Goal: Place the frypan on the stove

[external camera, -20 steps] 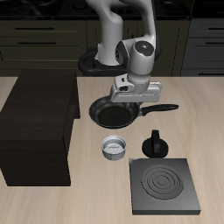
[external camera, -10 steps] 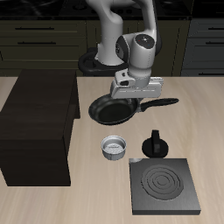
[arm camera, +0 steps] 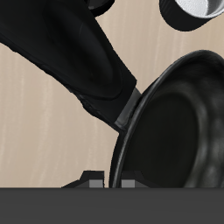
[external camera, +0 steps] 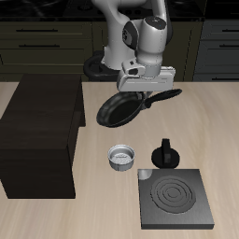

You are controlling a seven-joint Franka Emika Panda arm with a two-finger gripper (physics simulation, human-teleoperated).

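The frypan, round and black, hangs tilted in the air above the table, its long handle pointing away to the side. My gripper is shut on the pan's rim where the handle joins. In the wrist view the frypan and its handle fill the frame, with my gripper clamped on the rim. The stove, a flat dark grey plate with a spiral burner ring, lies near the table's front edge, well forward of the pan.
A small grey metal bowl sits on the table below the pan; it also shows in the wrist view. A small black knobbed lid stands just behind the stove. A large dark wooden cabinet stands beside them.
My gripper has risen with the frypan, lifting it off the table. The pan now tilts, with the handle end higher.
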